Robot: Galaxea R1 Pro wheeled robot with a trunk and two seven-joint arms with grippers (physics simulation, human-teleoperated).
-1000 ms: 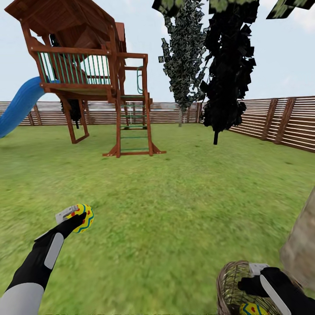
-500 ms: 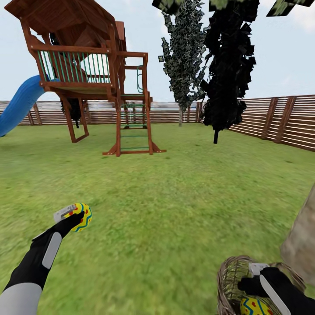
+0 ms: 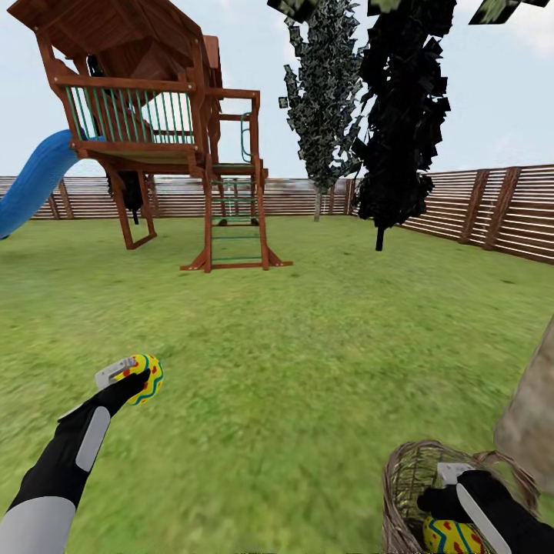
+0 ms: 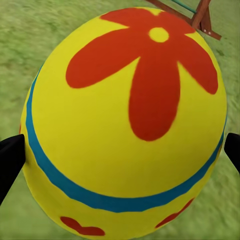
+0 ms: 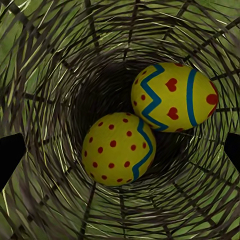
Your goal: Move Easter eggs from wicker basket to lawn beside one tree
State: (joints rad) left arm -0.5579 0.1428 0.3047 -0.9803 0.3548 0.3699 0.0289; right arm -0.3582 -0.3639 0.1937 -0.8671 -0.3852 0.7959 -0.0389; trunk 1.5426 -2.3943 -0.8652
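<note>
Barely anything has changed over the last second. Head view: the whole picture has slid slightly, so the camera tipped a little; the wicker basket (image 3: 462,500) now shows more of its rim at the lower right, beside the pale trunk of the tree (image 3: 531,431). The left gripper (image 3: 129,382) stays out over the lawn (image 3: 308,346) at lower left, closed on one Easter egg (image 3: 146,378), held clear of the grass and well apart from the basket. The right gripper (image 3: 446,481) still hangs over the basket mouth, with a second egg (image 3: 450,536) visible under it, inside. Judgement: one egg is out but not placed, and the right arm is lining up for a pick, not yet committed.

Left wrist view: the held egg (image 4: 125,125), yellow with a red flower and a blue band, sits between the two dark fingertips (image 4: 10,160), pinched at both sides. Grass and a bit of the playhouse frame (image 4: 200,15) lie behind it.

Right wrist view: looking straight down the woven basket wall (image 5: 50,75). Two eggs lie at the bottom, touching: a red-dotted egg (image 5: 117,147) and a zigzag egg with hearts (image 5: 172,97). The right fingertips (image 5: 10,160) stand wide apart at the frame edges, holding nothing, above the eggs. So two remain in the basket and none is by the tree.
</note>
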